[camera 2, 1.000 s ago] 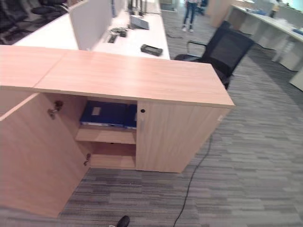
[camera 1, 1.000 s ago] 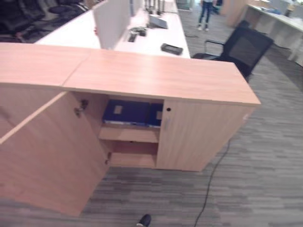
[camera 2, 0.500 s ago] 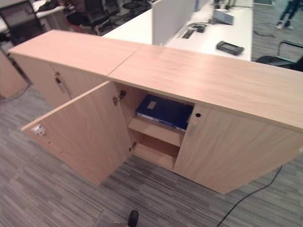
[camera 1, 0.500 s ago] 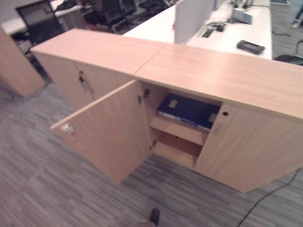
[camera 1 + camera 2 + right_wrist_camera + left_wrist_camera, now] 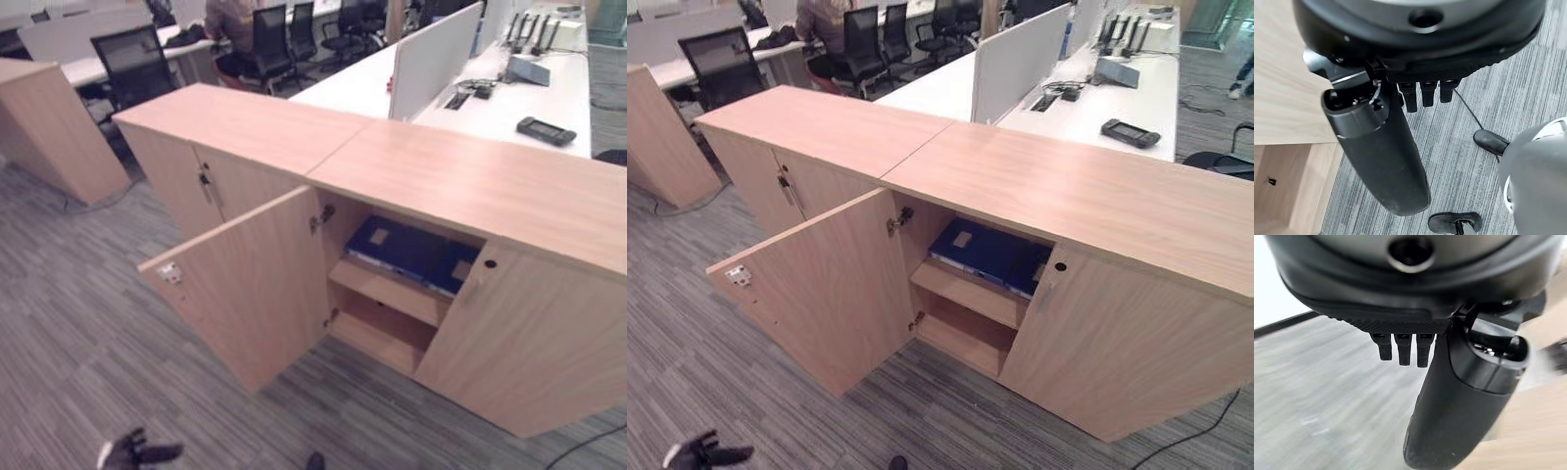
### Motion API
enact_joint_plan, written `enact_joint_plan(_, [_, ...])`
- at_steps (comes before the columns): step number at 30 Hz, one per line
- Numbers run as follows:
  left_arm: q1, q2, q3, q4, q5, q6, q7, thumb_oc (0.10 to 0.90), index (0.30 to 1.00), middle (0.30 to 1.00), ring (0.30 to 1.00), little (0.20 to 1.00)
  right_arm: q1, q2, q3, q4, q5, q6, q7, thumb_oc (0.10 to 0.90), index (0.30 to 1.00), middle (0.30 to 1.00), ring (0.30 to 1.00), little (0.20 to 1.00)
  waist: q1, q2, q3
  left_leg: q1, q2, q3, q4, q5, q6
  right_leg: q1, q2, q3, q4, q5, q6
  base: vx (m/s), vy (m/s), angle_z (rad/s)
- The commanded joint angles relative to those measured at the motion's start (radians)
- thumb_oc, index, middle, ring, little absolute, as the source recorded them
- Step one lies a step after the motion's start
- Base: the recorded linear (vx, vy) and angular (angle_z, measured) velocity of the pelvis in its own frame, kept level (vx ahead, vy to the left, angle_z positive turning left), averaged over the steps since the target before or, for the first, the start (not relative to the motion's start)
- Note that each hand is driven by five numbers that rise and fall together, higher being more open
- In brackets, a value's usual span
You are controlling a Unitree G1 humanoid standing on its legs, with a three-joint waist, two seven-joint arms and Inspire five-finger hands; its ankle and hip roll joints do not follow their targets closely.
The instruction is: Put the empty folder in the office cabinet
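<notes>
Left hand [image 5: 132, 451]: seen at 7 o'clock over the carpet [image 5: 69, 323], fingers spread, nothing held.
Right hand [image 5: 1382, 156]: fingers straight, nothing gripped.
Folder [image 5: 985, 253]: laid flat on the upper shelf [image 5: 970, 294] of the cabinet [image 5: 1068, 206], beside the open door [image 5: 823, 294].

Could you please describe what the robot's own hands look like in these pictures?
Both are dark. In its wrist view the left hand is a glossy black housing with a round socket near its edge, a band of textured black grip below it, a thick smooth black thumb and a short row of black fingers beside it. The right hand looks the same, with a thin wire at the thumb's base.
</notes>
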Motion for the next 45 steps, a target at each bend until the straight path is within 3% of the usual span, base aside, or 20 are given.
enact_joint_plan(1, [-0.092,0.127,0.021,0.05,0.046,-0.05,0.039,0.8,0.9,0.9,0.9,0.9,-0.02,-0.007,-0.001,0.0,0.001,-0.004,0.017,0.8,0.9,0.9,0.9,0.9,-0.01,0.003,-0.024,0.084,0.118,-0.026,-0.006,-0.112,-0.122,-0.092,-0.032,0.073,-0.089,0.095,0.077,0.03,0.16,-0.49])
enact_joint_plan(5, [-0.164,0.23,0.018,0.066,0.044,-0.05,0.04,0.8,0.9,0.9,0.9,0.9,-0.018,-0.011,-0.022,-0.003,0.063,-0.011,0.027,0.8,0.9,0.9,0.9,0.9,-0.039,0.005,-0.035,0.105,0.1,0.004,-0.008,-0.135,-0.112,-0.099,-0.049,0.103,-0.093,0.121,0.096,0.0,0.07,-0.36])
enact_joint_plan(8, [-0.209,0.253,-0.002,0.045,0.046,-0.052,0.045,0.8,0.9,0.9,0.9,0.9,-0.017,-0.012,-0.032,-0.001,0.087,-0.013,0.032,0.8,0.9,0.9,0.9,0.9,-0.051,0.003,-0.038,0.113,0.094,0.014,-0.008,-0.143,-0.106,-0.101,-0.051,0.12,-0.099,0.131,0.103,-0.01,0.028,-0.24])
enact_joint_plan(12, [-0.26,0.273,-0.015,0.041,0.025,-0.049,0.04,0.8,0.9,0.9,0.9,0.9,-0.02,-0.019,-0.037,0.009,0.092,-0.009,0.036,0.8,0.9,0.9,0.9,0.9,-0.057,0.0,-0.041,0.117,0.091,0.023,-0.008,-0.146,-0.103,-0.103,-0.051,0.129,-0.105,0.135,0.108,-0.02,0.002,-0.12])
enact_joint_plan(14, [-0.31,0.282,0.002,0.058,-0.077,-0.048,0.019,0.8,0.9,0.9,0.9,0.9,-0.022,-0.017,-0.046,0.012,0.113,-0.003,0.043,0.8,0.9,0.9,0.9,0.9,-0.066,-0.002,-0.046,0.118,0.092,0.031,-0.008,-0.145,-0.104,-0.101,-0.049,0.135,-0.11,0.138,0.111,-0.02,-0.015,-0.08])
enact_joint_plan(20, [-0.416,0.27,-0.062,0.021,-0.138,-0.059,0.014,0.8,0.9,0.9,0.9,0.9,-0.019,-0.021,-0.056,0.011,0.131,-0.002,0.043,0.8,0.9,0.9,0.9,0.9,-0.083,-0.011,-0.047,0.104,0.09,0.041,-0.008,-0.122,-0.098,-0.116,-0.049,0.13,-0.116,0.158,0.107,-0.05,-0.014,-0.04])
enact_joint_plan(26, [-0.476,0.2,-0.118,-0.184,-0.234,-0.087,0.028,0.8,0.9,0.9,0.9,0.9,-0.01,-0.024,-0.066,0.01,0.137,-0.002,0.038,0.8,0.9,0.9,0.9,0.9,-0.099,-0.018,-0.048,0.1,0.092,0.044,-0.008,-0.119,-0.098,-0.12,-0.04,0.139,-0.119,0.159,0.108,-0.02,-0.028,0.0])
enact_joint_plan(28, [-0.438,0.15,-0.129,-0.361,-0.243,-0.099,0.026,0.8,0.9,0.9,0.9,0.9,-0.003,-0.021,-0.079,0.006,0.134,0.0,0.034,0.8,0.9,0.9,0.9,0.9,-0.106,-0.026,-0.047,0.104,0.095,0.047,-0.008,-0.12,-0.098,-0.117,-0.036,0.144,-0.123,0.157,0.107,0.0,-0.039,0.09])
enact_joint_plan(33, [-0.514,0.129,-0.19,-0.339,-0.195,-0.086,0.033,0.8,0.9,0.9,0.9,0.9,-0.004,-0.013,-0.076,-0.001,0.146,0.004,0.039,0.8,0.9,0.9,0.9,0.9,-0.126,-0.031,-0.052,0.107,0.101,0.051,-0.008,-0.12,-0.102,-0.115,-0.027,0.155,-0.124,0.153,0.105,0.0,-0.008,0.01])
enact_joint_plan(34, [-0.496,0.091,-0.201,-0.479,-0.211,-0.103,0.034,0.8,0.9,0.9,0.9,0.9,-0.007,-0.008,-0.081,-0.013,0.158,-0.005,0.035,0.8,0.9,0.9,0.9,0.9,-0.127,-0.036,-0.049,0.105,0.103,0.047,-0.008,-0.118,-0.102,-0.115,-0.027,0.153,-0.124,0.155,0.105,0.0,0.0,0.0])
enact_joint_plan(35, [-0.494,0.09,-0.2,-0.481,-0.21,-0.102,0.034,0.8,0.9,0.9,0.9,0.9,-0.006,-0.008,-0.08,-0.013,0.158,-0.005,0.035,0.8,0.9,0.9,0.9,0.9,-0.127,-0.035,-0.049,0.105,0.103,0.047,-0.008,-0.118,-0.102,-0.115,-0.027,0.153,-0.124,0.155,0.105,-0.01,0.002,0.03])
enact_joint_plan(36, [-0.435,0.023,-0.2,-0.623,-0.232,-0.118,0.025,0.8,0.9,0.9,0.9,0.9,-0.011,-0.001,-0.087,-0.015,0.16,-0.008,0.03,0.8,0.9,0.9,0.9,0.9,-0.125,-0.042,-0.046,0.104,0.101,0.043,-0.008,-0.12,-0.101,-0.115,-0.027,0.151,-0.124,0.156,0.104,-0.01,0.007,0.04])
enact_joint_plan(40, [-0.29,-0.16,-0.276,-0.864,-0.202,-0.145,-0.038,0.8,0.9,0.9,0.9,0.9,-0.015,0.023,-0.086,-0.017,0.163,-0.013,0.026,0.8,0.9,0.9,0.9,0.9,-0.122,-0.057,-0.041,0.108,0.098,0.041,-0.008,-0.127,-0.096,-0.108,-0.031,0.151,-0.124,0.157,0.103,0.0,0.013,0.09])
enact_joint_plan(43, [-0.2,-0.238,-0.362,-0.994,-0.202,-0.135,-0.1,0.8,0.9,0.9,0.9,0.9,-0.026,0.036,-0.086,-0.016,0.175,-0.019,0.019,0.8,0.9,0.9,0.9,0.9,-0.115,-0.063,-0.035,0.103,0.095,0.034,-0.008,-0.131,-0.091,-0.108,-0.033,0.146,-0.124,0.16,0.104,0.0,0.013,0.26])
enact_joint_plan(45, [-0.098,-0.27,-0.48,-1.138,-0.321,-0.106,-0.201,0.8,0.9,0.9,0.9,0.9,-0.046,0.064,-0.075,-0.023,0.211,-0.03,0.013,0.8,0.9,0.9,0.9,0.9,-0.096,-0.066,-0.017,0.097,0.09,0.024,-0.008,-0.133,-0.085,-0.11,-0.035,0.139,-0.124,0.163,0.105,-0.01,0.023,0.19])
